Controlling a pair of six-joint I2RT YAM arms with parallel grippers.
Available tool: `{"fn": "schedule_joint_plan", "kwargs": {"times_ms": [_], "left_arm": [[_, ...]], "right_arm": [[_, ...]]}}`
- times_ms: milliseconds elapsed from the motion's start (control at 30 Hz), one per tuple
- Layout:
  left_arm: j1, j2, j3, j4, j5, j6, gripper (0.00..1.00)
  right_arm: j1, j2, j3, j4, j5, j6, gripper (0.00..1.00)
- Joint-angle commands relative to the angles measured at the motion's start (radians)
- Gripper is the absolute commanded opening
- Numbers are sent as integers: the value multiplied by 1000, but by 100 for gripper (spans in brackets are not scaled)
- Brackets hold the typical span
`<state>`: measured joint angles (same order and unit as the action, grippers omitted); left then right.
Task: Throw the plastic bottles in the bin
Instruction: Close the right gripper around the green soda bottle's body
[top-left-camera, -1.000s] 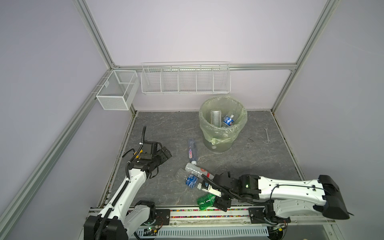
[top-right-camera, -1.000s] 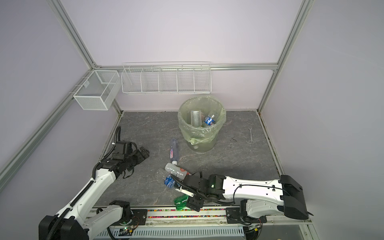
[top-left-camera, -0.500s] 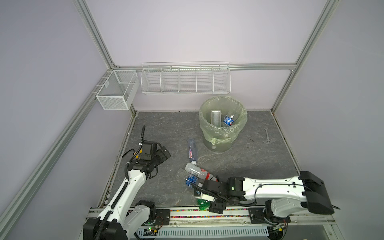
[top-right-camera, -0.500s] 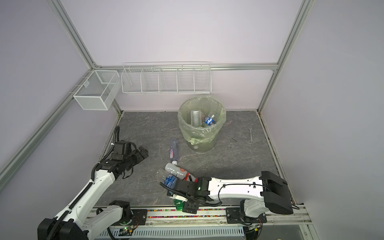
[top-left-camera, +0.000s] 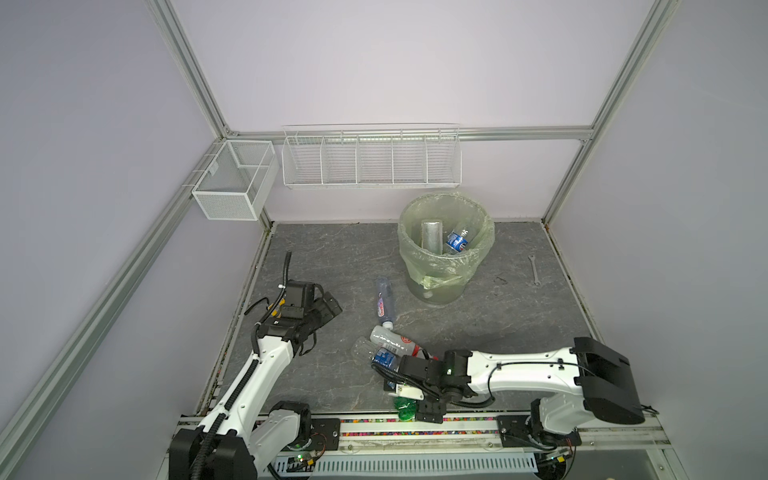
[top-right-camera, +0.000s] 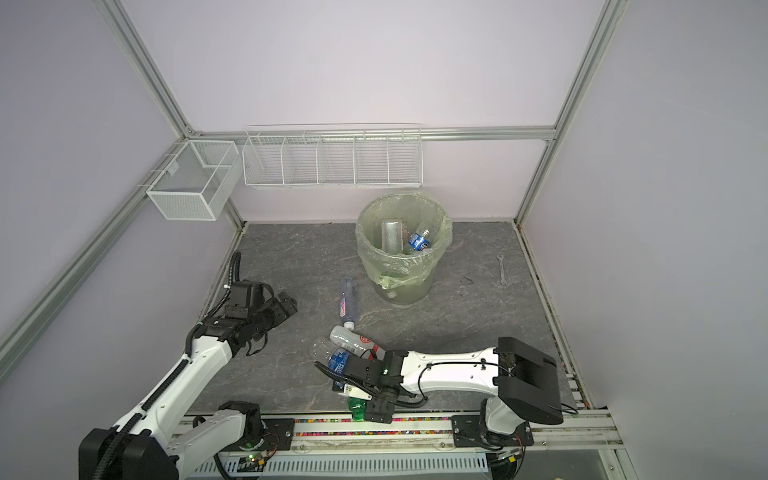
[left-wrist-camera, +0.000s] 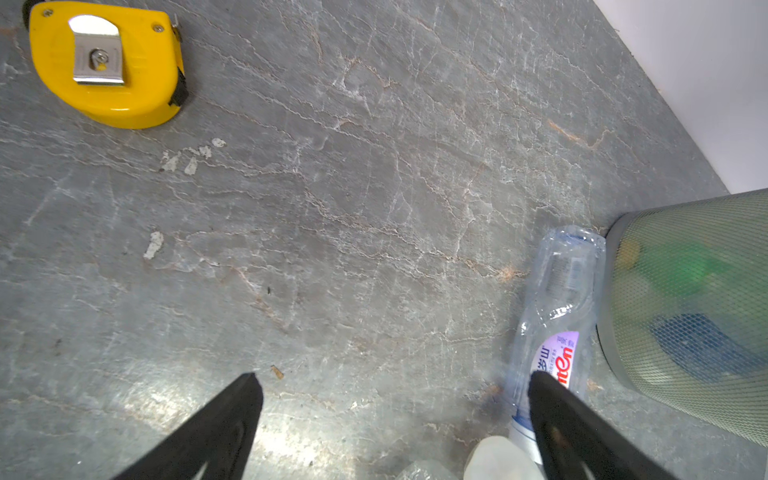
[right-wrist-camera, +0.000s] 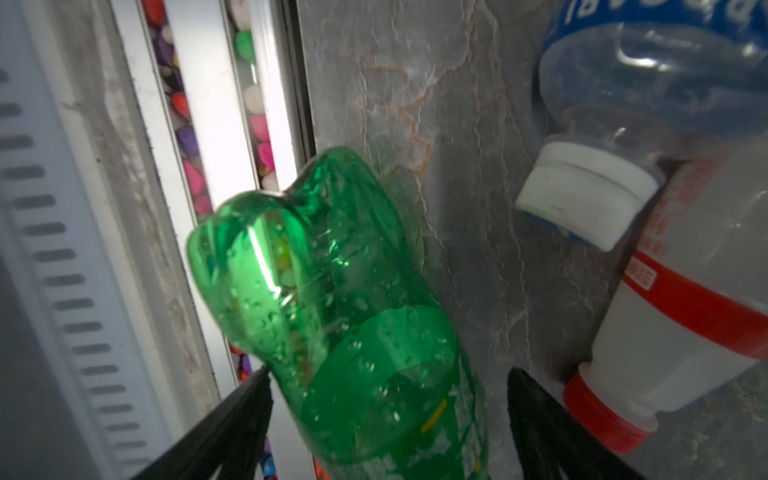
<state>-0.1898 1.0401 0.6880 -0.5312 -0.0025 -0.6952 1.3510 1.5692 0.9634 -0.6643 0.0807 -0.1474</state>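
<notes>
The bin (top-left-camera: 436, 286) stands at the back, lined with a pale green bag, with a blue-labelled bottle (top-left-camera: 457, 241) inside. On the table lie a purple-labelled bottle (top-left-camera: 384, 303), a red-labelled one (top-left-camera: 392, 338) and a blue-labelled one (top-left-camera: 380, 357). A green bottle (right-wrist-camera: 353, 332) lies at the front edge by the rail. My right gripper (right-wrist-camera: 388, 374) is open and straddles the green bottle, with a gap at one finger. My left gripper (left-wrist-camera: 392, 376) hangs open over bare table at the left. The purple-labelled bottle (left-wrist-camera: 557, 316) is beyond one of its fingers.
A yellow tape measure (left-wrist-camera: 108, 62) lies on the table in the left wrist view. A wrench (top-left-camera: 534, 270) lies far right. One white wire basket hangs on the back frame, another on the left frame. A metal box (top-left-camera: 431, 235) is in the bin. The rail (top-left-camera: 457, 428) runs along the front.
My right arm has folded in, bringing its gripper a little left and down over the green bottle, jaws slightly wider. The left arm has not moved.
</notes>
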Motion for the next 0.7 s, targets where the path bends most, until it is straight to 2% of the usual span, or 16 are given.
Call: {"fn": "schedule_joint_plan", "kwargs": {"times_ms": [0, 133, 300, 433, 667], "left_arm": [[4, 23, 13, 10, -1, 5, 100], [4, 36, 15, 22, -3, 6, 100], [4, 49, 23, 27, 2, 8, 100], [6, 61, 33, 27, -1, 16, 100], [6, 61, 32, 25, -11, 20, 100]], "right_arm": [[-21, 17, 17, 32, -28, -20, 92], [-33, 37, 14, 61, -30, -12, 99], [-35, 53, 8, 87, -35, -4, 85], [-35, 64, 16, 91, -32, -3, 67], [-35, 80, 20, 95, -29, 5, 54]]}}
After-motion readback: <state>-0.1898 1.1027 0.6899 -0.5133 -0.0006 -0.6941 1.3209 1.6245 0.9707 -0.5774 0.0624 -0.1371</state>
